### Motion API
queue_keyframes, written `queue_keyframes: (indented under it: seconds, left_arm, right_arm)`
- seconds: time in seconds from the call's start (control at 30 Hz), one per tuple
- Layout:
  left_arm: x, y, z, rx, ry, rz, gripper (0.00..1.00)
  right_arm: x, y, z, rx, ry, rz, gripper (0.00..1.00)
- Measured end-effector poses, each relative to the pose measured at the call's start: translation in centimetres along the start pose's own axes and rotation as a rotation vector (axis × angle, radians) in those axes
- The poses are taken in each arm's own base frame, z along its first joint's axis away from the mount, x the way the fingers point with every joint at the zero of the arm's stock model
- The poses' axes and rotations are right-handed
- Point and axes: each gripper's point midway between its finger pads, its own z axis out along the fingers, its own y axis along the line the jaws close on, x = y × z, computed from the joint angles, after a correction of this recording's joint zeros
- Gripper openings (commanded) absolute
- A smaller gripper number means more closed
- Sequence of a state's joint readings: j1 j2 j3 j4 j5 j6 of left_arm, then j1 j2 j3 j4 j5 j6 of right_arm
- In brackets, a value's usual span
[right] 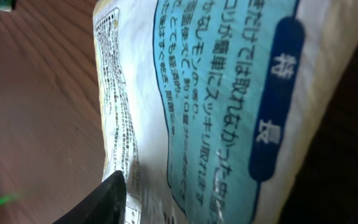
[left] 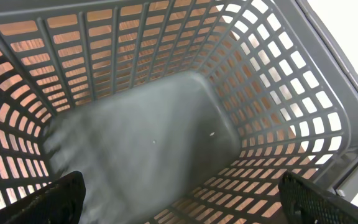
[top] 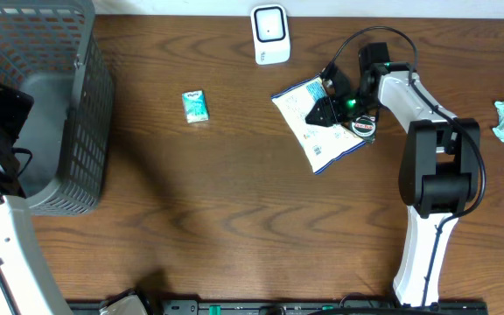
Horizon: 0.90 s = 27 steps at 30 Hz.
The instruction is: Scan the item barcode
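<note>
Right gripper (top: 331, 94) closing on the pouch near the worktop's (top: 234, 219) far edge; left gripper (left: 185, 202) spread inside the basket (left: 291, 93).

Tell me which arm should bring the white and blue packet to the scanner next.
Right. The right gripper is at the packet edge, close to the scanner, while the left gripper hangs open over the grey basket across the table.

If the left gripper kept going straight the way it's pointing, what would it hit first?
Probably the floor of the basket: the open left gripper points down into it, with nothing visible in between. Depth is unclear.
</note>
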<state>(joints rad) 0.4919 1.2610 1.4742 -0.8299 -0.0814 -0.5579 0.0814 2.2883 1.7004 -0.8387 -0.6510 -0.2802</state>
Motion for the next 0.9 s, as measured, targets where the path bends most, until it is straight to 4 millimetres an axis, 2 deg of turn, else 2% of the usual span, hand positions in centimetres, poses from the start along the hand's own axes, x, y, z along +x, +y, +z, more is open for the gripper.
queue_keyframes:
  seconds: [0.03,0.07,0.1,0.13,0.4,0.5,0.57,0.67,0.77,0.9]
  left_arm:
    - [0.0,0.0,0.0,0.0,0.0,0.0,0.98]
    - [0.0,0.0,0.0,0.0,0.0,0.0,0.98]
    - [0.0,0.0,0.0,0.0,0.0,0.0,0.98]
    - [0.0,0.0,0.0,0.0,0.0,0.0,0.98]
    - [0.0,0.0,0.0,0.0,0.0,0.0,0.98]
    - [0.0,0.0,0.0,0.0,0.0,0.0,0.98]
    - [0.0,0.0,0.0,0.0,0.0,0.0,0.98]
    - [0.0,0.0,0.0,0.0,0.0,0.0,0.98]
    - [0.0,0.0,0.0,0.0,-0.001,0.0,0.98]
    - [0.0,0.0,0.0,0.0,0.0,0.0,0.98]
  right_arm:
    - [0.1,0.1,0.1,-0.002,0.005,-0.003,0.31]
    - [0.1,0.2,0.2,-0.004,0.008,-0.001,0.26]
    - [0.2,0.4,0.4,-0.008,0.011,-0.001,0.09]
    - [0.2,0.6,0.5,-0.016,0.014,-0.004,0.01]
    - [-0.6,3.2,0.5,-0.158,-0.022,0.012,0.01]
    - [-1.6,4.8,-0.4,-0.28,-0.08,0.021,0.01]
    - [-2.3,4.9,-1.0,-0.312,-0.113,0.028,0.02]
    - [-4.1,4.9,-2.7,-0.328,-0.194,0.006,0.02]
    - [-6.3,6.0,-4.9,-0.314,-0.278,-0.056,0.02]
    - [-9.6,10.4,-9.9,-0.314,-0.414,-0.172,0.02]
